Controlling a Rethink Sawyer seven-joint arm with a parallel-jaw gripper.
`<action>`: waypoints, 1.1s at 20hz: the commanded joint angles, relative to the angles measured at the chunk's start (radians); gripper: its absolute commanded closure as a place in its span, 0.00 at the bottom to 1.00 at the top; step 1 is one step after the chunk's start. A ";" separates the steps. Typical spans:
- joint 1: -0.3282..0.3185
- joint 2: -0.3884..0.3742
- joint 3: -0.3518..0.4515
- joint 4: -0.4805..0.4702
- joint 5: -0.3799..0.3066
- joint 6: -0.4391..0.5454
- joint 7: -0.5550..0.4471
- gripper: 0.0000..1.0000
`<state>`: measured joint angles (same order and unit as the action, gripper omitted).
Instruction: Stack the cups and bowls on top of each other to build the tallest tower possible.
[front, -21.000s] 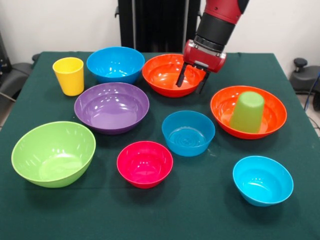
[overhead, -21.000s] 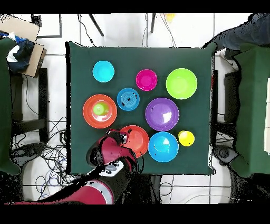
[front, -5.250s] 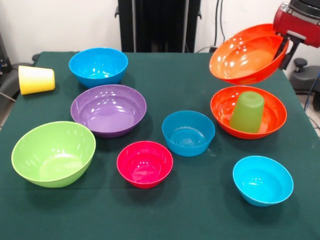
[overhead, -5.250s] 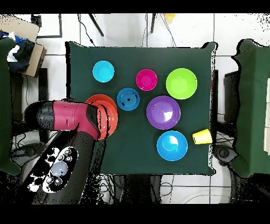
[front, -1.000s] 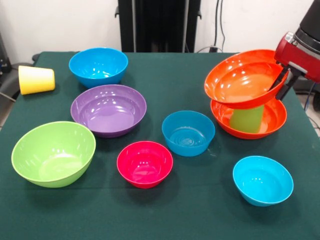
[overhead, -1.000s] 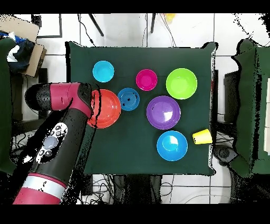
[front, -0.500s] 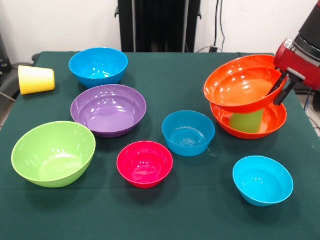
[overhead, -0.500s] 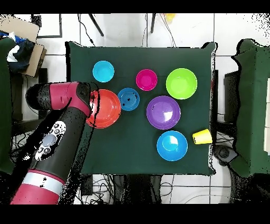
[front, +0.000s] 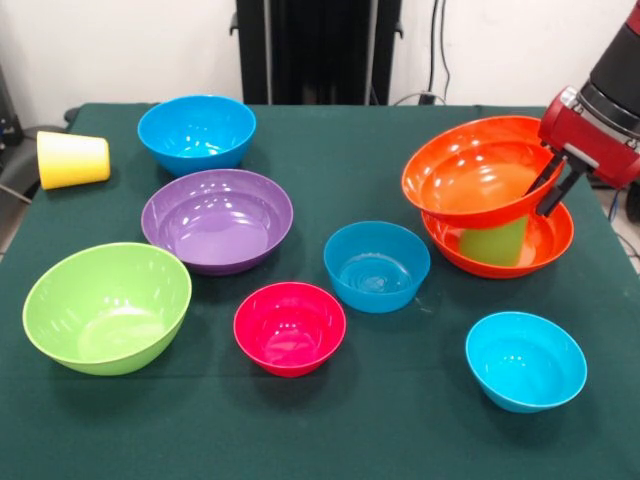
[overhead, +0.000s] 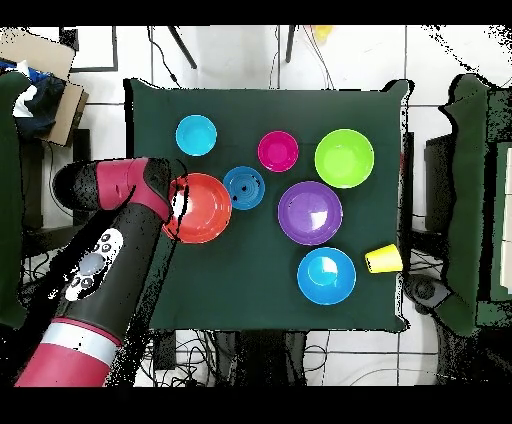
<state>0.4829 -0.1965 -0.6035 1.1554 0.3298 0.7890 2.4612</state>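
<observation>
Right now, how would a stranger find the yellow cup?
Look at the green table in the front view and follow its left edge toward the back. Beside the big blue bowl lies the yellow cup. It is the only yellow thing, and it is tipped on its side.

Clearance on the bench: crowded centre, open margins.

The front strip of cloth below the lime green bowl, pink-red bowl and cyan bowl lies free. A clear lane runs along the far edge between the large blue bowl and the upper orange bowl. The purple bowl and small blue bowl block the middle, with narrow gaps between neighbours. The red arm overhangs the orange stack's side; the tipped yellow cup occupies one corner.
</observation>
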 joint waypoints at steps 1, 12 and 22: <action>0.019 0.026 0.056 -0.054 0.024 0.022 0.228 1.00; 0.024 0.052 0.043 -0.076 0.034 0.026 0.244 1.00; 0.032 0.076 0.023 -0.096 0.050 0.036 0.250 1.00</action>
<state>0.5082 -0.1492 -0.6431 1.1212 0.3531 0.7896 2.4711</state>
